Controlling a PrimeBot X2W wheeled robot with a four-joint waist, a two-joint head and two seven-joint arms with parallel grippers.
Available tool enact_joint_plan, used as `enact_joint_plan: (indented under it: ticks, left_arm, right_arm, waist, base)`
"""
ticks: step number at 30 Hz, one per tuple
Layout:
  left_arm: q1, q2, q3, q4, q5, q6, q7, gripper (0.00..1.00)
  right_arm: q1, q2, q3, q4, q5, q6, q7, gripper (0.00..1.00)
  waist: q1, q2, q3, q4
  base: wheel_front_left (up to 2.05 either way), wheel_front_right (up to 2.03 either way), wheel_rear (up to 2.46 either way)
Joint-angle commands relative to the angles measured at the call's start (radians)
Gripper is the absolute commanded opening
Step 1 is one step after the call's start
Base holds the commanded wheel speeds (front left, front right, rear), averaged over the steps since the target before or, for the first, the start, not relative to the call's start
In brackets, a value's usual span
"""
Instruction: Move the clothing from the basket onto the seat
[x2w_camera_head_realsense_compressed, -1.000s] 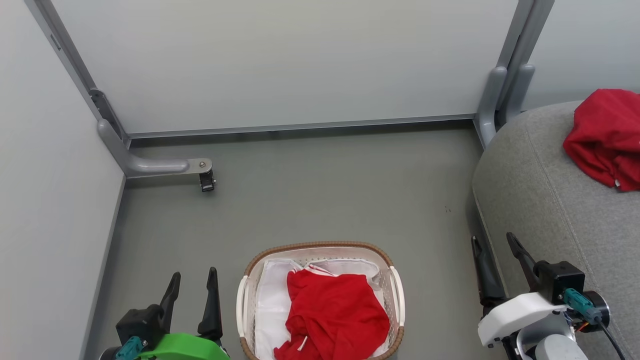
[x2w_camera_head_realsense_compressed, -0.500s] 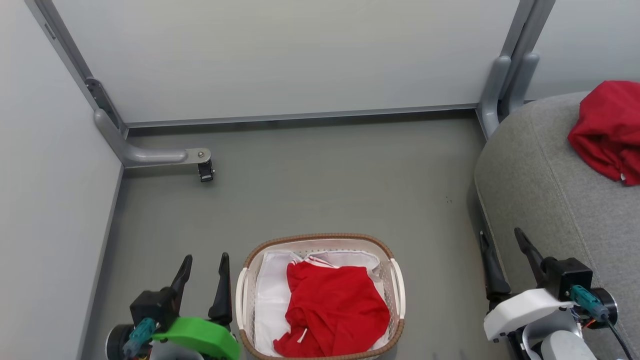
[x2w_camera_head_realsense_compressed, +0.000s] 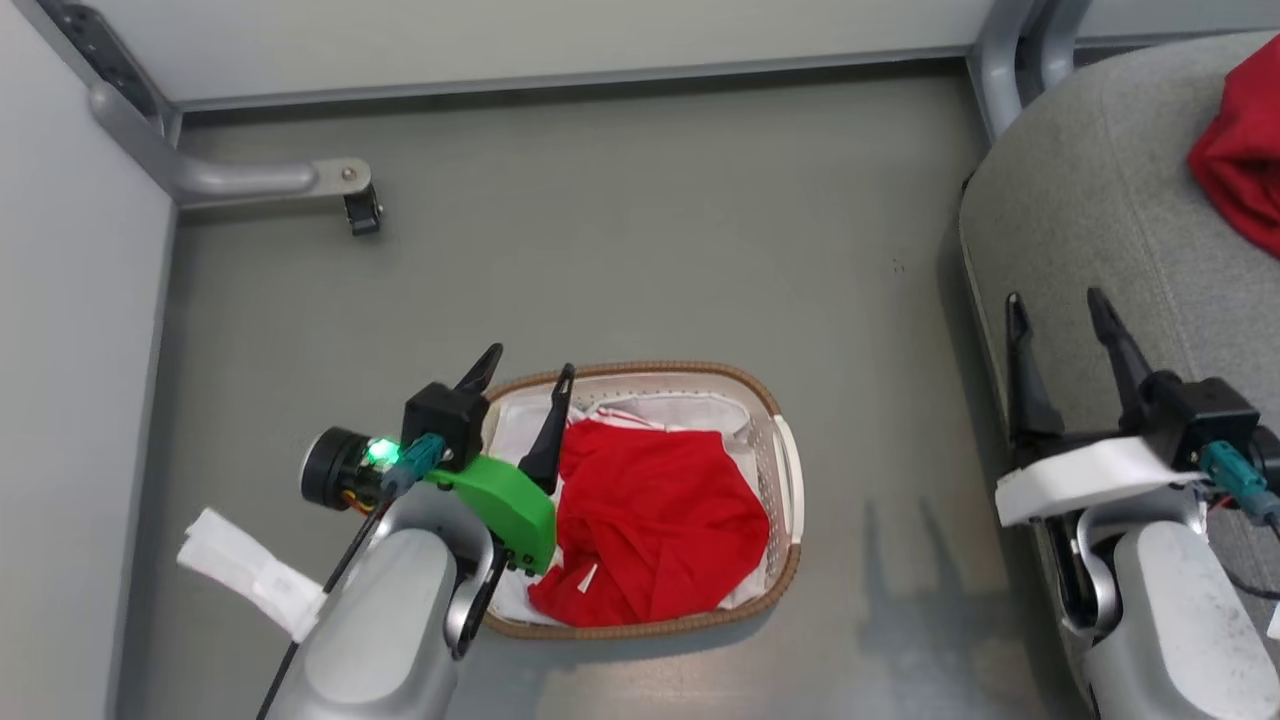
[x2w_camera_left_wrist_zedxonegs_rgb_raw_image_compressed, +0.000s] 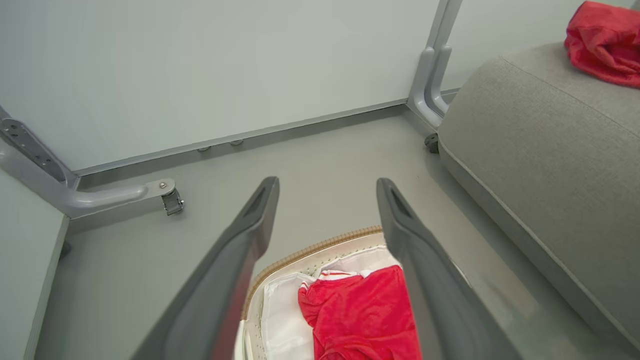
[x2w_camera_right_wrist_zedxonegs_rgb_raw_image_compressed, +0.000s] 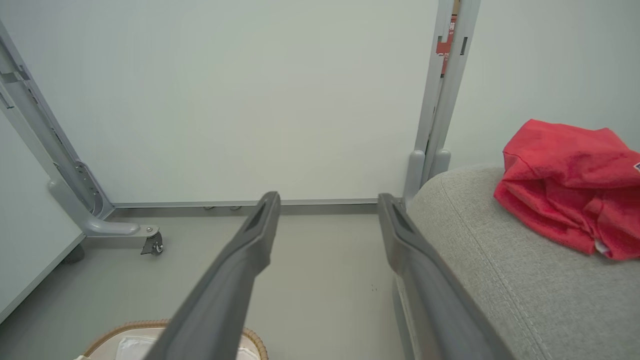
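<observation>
A crumpled red garment (x2w_camera_head_realsense_compressed: 650, 525) (x2w_camera_left_wrist_zedxonegs_rgb_raw_image_compressed: 365, 315) with a white-striped edge lies in the cream basket (x2w_camera_head_realsense_compressed: 785, 480) (x2w_camera_left_wrist_zedxonegs_rgb_raw_image_compressed: 310, 250) on the floor, over a white cloth lining. My left gripper (x2w_camera_head_realsense_compressed: 530, 365) (x2w_camera_left_wrist_zedxonegs_rgb_raw_image_compressed: 327, 185) hangs open above the basket's left rear corner, nothing between its fingers. Another red garment (x2w_camera_head_realsense_compressed: 1240, 150) (x2w_camera_left_wrist_zedxonegs_rgb_raw_image_compressed: 602, 42) (x2w_camera_right_wrist_zedxonegs_rgb_raw_image_compressed: 565, 205) rests on the grey seat (x2w_camera_head_realsense_compressed: 1100, 200) (x2w_camera_left_wrist_zedxonegs_rgb_raw_image_compressed: 540, 135) (x2w_camera_right_wrist_zedxonegs_rgb_raw_image_compressed: 500, 270) at the right. My right gripper (x2w_camera_head_realsense_compressed: 1058, 300) (x2w_camera_right_wrist_zedxonegs_rgb_raw_image_compressed: 327, 197) stands open beside the seat's front edge, holding nothing.
Pale partition panels close off the back and left. A grey panel foot with a caster (x2w_camera_head_realsense_compressed: 350, 195) (x2w_camera_left_wrist_zedxonegs_rgb_raw_image_compressed: 170, 200) (x2w_camera_right_wrist_zedxonegs_rgb_raw_image_compressed: 150, 242) juts onto the floor at the left. A second post base (x2w_camera_head_realsense_compressed: 1010, 50) stands by the seat. Grey floor (x2w_camera_head_realsense_compressed: 650, 250) lies open behind the basket.
The head camera has tilted down, shifting the whole picture. My left arm has lowered slightly and swung right, over the basket's left rear corner. The right gripper is at the same height, still open.
</observation>
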Motion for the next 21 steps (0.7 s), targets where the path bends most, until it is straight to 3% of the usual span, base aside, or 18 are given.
enact_joint_plan:
  ticks: [1,10,21]
  left_arm:
    - [-0.049,-0.001,-0.020,0.029,0.008,-0.006,0.003,1.00]
    - [-0.268,-0.007,-0.180,0.265,0.045,-0.015,0.048,1.00]
    - [-0.449,0.005,-0.358,0.441,0.002,-0.016,0.065,1.00]
  right_arm:
    - [-0.038,-0.003,-0.006,-0.011,-0.007,-0.001,-0.005,1.00]
    - [-0.215,-0.003,0.012,-0.089,0.003,-0.001,-0.005,1.00]
    - [-0.333,-0.002,0.073,-0.164,0.047,-0.001,-0.005,1.00]
  waist:
    - [0.0000,0.0000,0.181,-0.054]
    - [0.0000,0.0000,0.435,-0.148]
    - [0.0000,0.0000,0.631,-0.234]
  base:
    - [0.00,0.00,0.00]
    - [0.00,0.00,0.00]
    - [0.00,0.00,0.00]
